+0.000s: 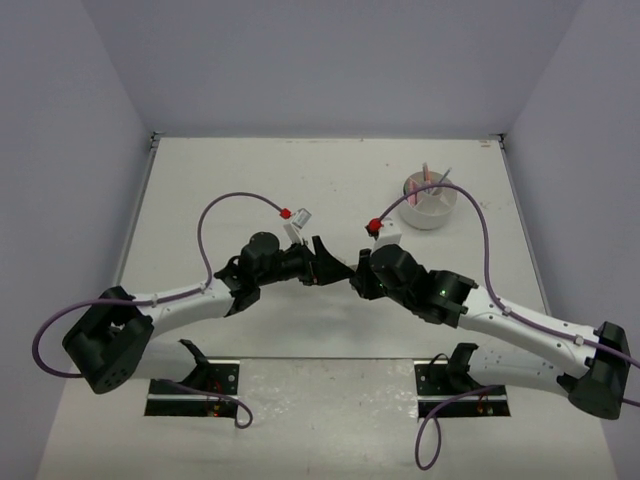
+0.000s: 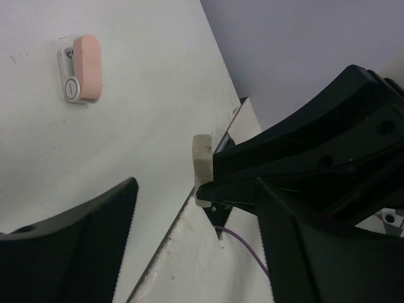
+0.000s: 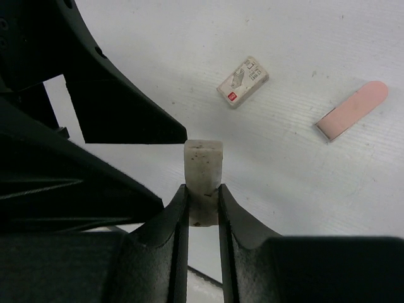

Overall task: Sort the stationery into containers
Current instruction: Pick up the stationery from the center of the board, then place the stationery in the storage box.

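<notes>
R gripper (image 3: pixel 202 201) pinches eraser (image 3: pixel 203 158) by its lower end, L gripper (image 1: pixel 328 264) spread just beside eraser; prob. light, rubbery, grippy, so take flat faces mid-block.

Overhead, plus wrist close-ups on eraser (image 3: pixel 203 165)

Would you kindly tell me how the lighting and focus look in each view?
Top external: soft even light, barely any shadows, white tub pale against the table. Left wrist: pink stationery piece sharp, near black finger dark, little detail. Right wrist: pinched white eraser sharp, fingers underexposed.
</notes>
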`<action>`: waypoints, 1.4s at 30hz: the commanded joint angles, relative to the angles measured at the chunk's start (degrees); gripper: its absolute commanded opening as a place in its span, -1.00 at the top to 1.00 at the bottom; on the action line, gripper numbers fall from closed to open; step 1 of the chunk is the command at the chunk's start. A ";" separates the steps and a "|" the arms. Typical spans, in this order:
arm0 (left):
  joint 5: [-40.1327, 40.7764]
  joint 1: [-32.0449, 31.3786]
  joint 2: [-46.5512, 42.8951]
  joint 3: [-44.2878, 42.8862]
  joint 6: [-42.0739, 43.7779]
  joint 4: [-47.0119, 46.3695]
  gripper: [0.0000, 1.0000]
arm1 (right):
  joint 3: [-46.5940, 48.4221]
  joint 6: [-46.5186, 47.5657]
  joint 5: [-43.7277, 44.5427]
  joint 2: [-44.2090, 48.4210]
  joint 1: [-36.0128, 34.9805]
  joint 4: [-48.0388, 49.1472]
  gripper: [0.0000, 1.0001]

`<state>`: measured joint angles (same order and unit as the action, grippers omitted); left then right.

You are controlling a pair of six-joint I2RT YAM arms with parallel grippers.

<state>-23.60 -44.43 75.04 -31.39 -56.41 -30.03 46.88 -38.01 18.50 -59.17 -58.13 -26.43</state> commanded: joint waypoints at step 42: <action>1.12 -3.29 4.15 -6.42 -4.98 -8.73 0.97 | -2.24 0.97 0.02 7.55 -0.49 5.69 1.00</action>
<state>-20.98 -47.40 79.07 -35.24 -61.47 -35.41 44.01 -37.31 17.25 -52.09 -58.23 -22.96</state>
